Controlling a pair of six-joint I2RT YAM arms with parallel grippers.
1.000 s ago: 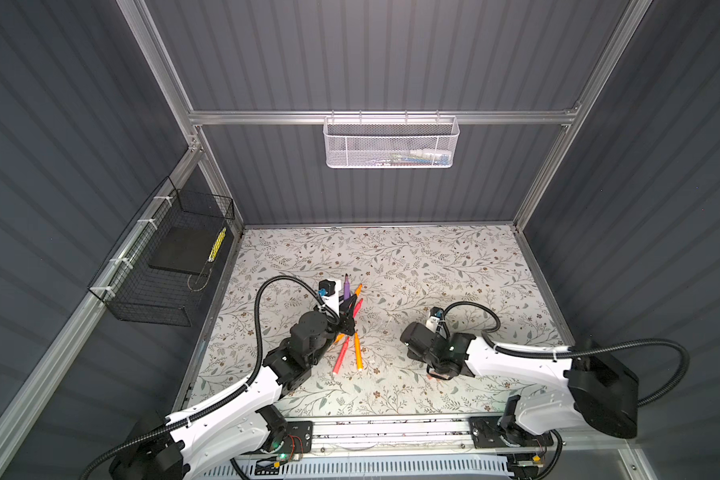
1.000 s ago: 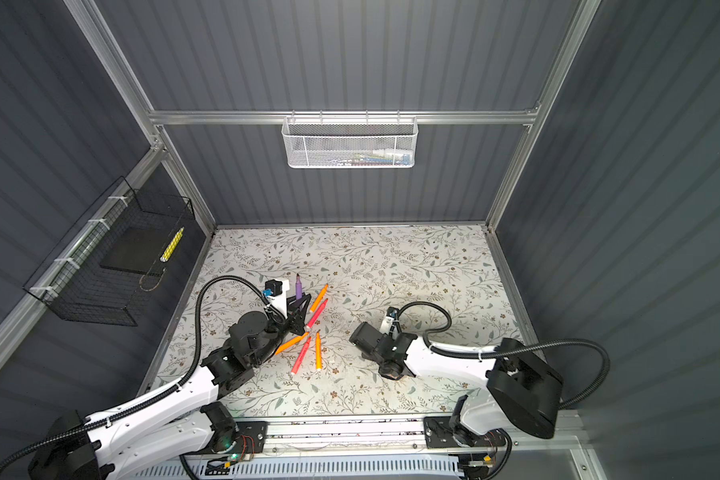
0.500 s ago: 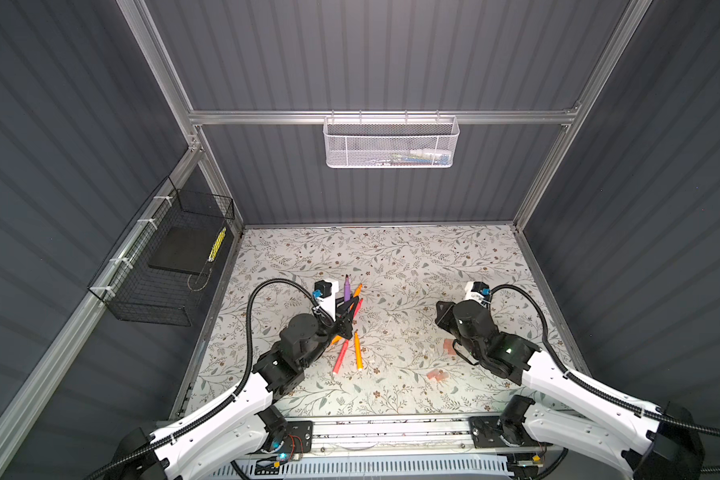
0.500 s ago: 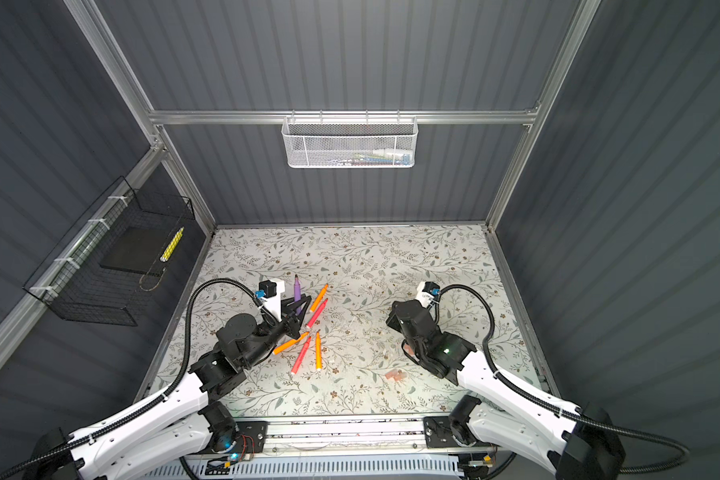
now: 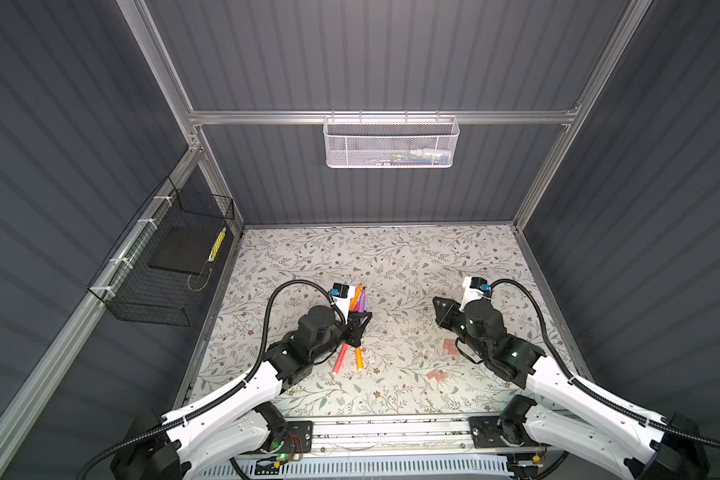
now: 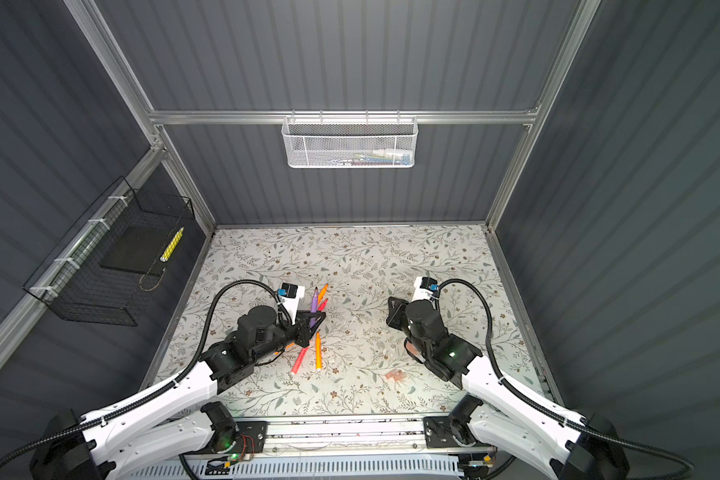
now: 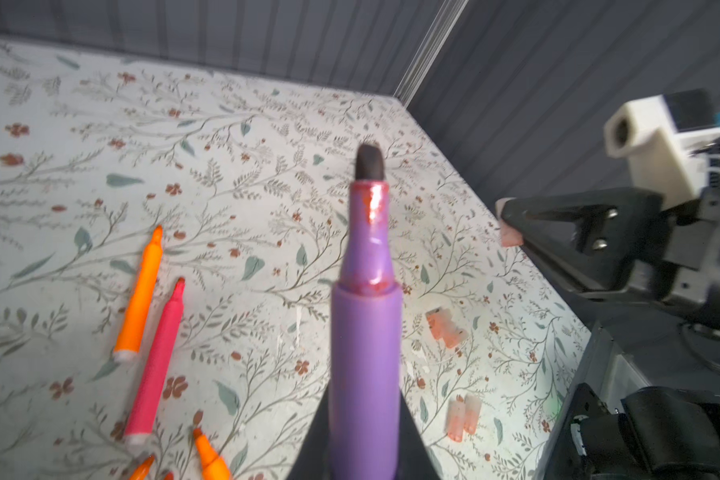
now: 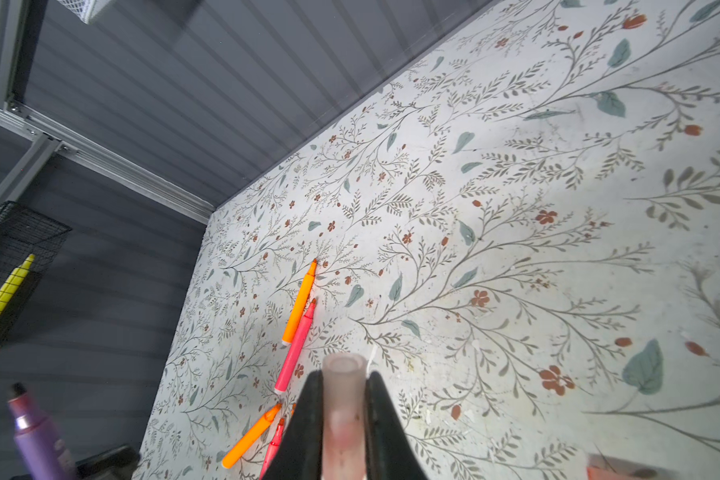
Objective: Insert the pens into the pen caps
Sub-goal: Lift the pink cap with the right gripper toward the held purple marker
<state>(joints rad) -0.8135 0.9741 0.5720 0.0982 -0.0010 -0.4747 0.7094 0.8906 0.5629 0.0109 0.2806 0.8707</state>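
Plastic, likely light and stiff, makes the slim purple marker pen [image 7: 364,332] easy to hold: the left claw [image 7: 364,401] clamps its barrel, tip free. The right claw [image 8: 345,376] pinches the stubby translucent pinkish cap [image 8: 344,419] mid-length, mouth clear, over the floral worktop [image 5: 391,270]; smooth sides could slip.

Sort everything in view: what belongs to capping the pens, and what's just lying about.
For the job:
- purple pen, clamped in the left gripper
- cap, clamped in the right gripper
- loose pens
- loose caps

Lying about:
- white basket on the back rail
- black basket on the side wall
- yellow marker inside it
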